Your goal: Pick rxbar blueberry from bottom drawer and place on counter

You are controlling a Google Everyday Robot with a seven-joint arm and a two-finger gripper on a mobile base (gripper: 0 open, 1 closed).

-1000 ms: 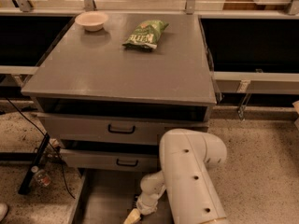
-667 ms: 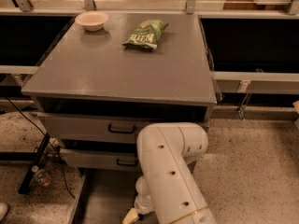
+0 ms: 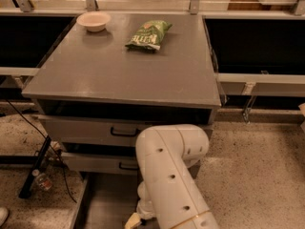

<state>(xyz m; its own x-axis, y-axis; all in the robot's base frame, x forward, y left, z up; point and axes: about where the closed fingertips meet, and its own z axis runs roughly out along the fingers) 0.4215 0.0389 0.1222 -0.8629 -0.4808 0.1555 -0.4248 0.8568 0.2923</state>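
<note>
Down low, white robot arm (image 3: 171,175) filling the foreground, gripper (image 3: 135,219) over the pulled-out bottom drawer (image 3: 107,202), its state cannot be told, rxbar blueberry hidden from view, green chip bag (image 3: 148,34) and pale bowl (image 3: 94,20) on the counter (image 3: 119,75).

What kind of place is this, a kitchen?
Probably an office snack area or a test mock-up of one: a grey counter over drawers, with a bowl and a green chip bag on it. The robot's hand is low over the open bottom drawer, mostly hidden by its arm.
</note>
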